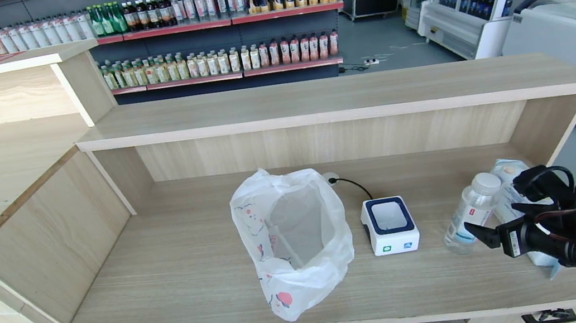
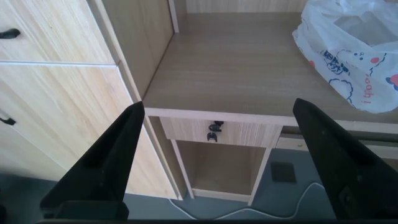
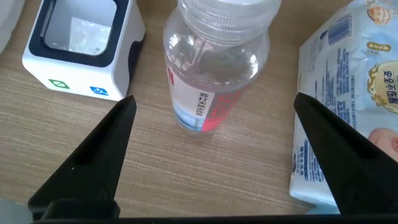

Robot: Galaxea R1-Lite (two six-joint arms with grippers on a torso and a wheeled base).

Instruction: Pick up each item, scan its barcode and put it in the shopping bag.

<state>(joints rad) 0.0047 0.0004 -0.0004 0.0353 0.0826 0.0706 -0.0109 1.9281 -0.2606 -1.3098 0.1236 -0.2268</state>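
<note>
Left wrist view: the left gripper [image 2: 217,107], fingers spread and holding nothing, hangs off the front left corner of the counter [image 1: 195,264], apparently parked out of the way. At mid-counter the shopping bag [image 1: 252,228] stands with its mouth open upward, ready to take goods. Just beside it on the right sits the scanner [image 1: 390,224], window up, so an item can pass over it on the way to the bag. Toward the front right corner a bottle [image 1: 470,212] stands upright, a packet [image 1: 510,175] just beside it. The right gripper [image 1: 495,208] is spread wide and faces the bottle without touching it, seemingly lined up to grasp.
</note>
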